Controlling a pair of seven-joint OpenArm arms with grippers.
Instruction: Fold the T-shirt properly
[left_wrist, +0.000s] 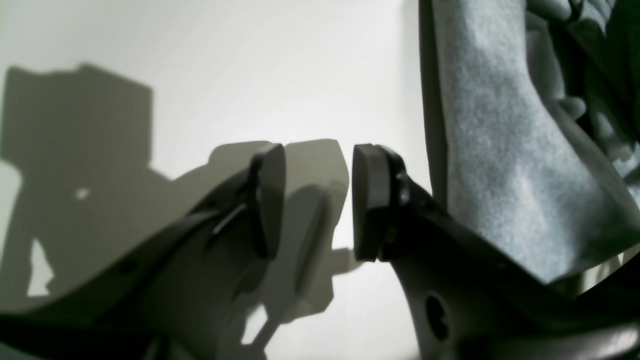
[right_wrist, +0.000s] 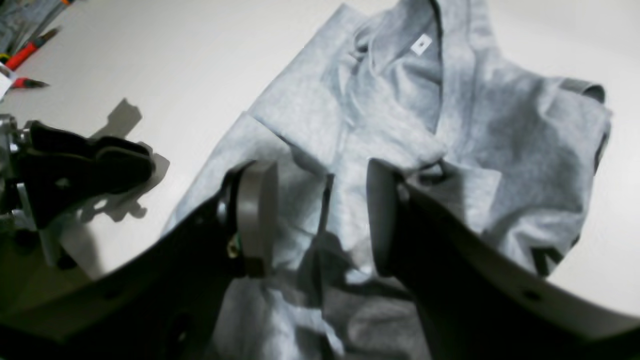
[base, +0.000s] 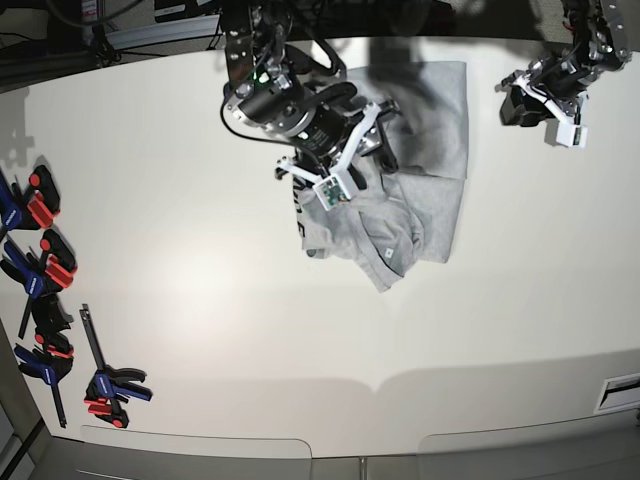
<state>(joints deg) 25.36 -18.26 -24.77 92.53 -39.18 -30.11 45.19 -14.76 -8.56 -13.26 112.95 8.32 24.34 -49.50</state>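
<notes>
The light grey T-shirt (base: 430, 190) lies crumpled and partly folded on the white table, its collar and white label (right_wrist: 421, 45) turned up. Black lettering shows at its edge (base: 300, 215). My right gripper (base: 383, 150) hovers over the shirt's middle, open (right_wrist: 322, 215), with nothing between its fingers. My left gripper (base: 512, 100) is off the shirt's right edge, above bare table. It is open (left_wrist: 318, 200) and empty, with grey T-shirt fabric (left_wrist: 500, 150) beside its right finger. The left arm (right_wrist: 75, 170) also shows at the left of the right wrist view.
Several blue, red and black clamps (base: 40, 260) lie along the table's left edge, and another (base: 110, 385) near the front left corner. Red-handled tools (right_wrist: 25, 50) lie at the far corner in the right wrist view. White tabletop (base: 200, 280) surrounds the shirt.
</notes>
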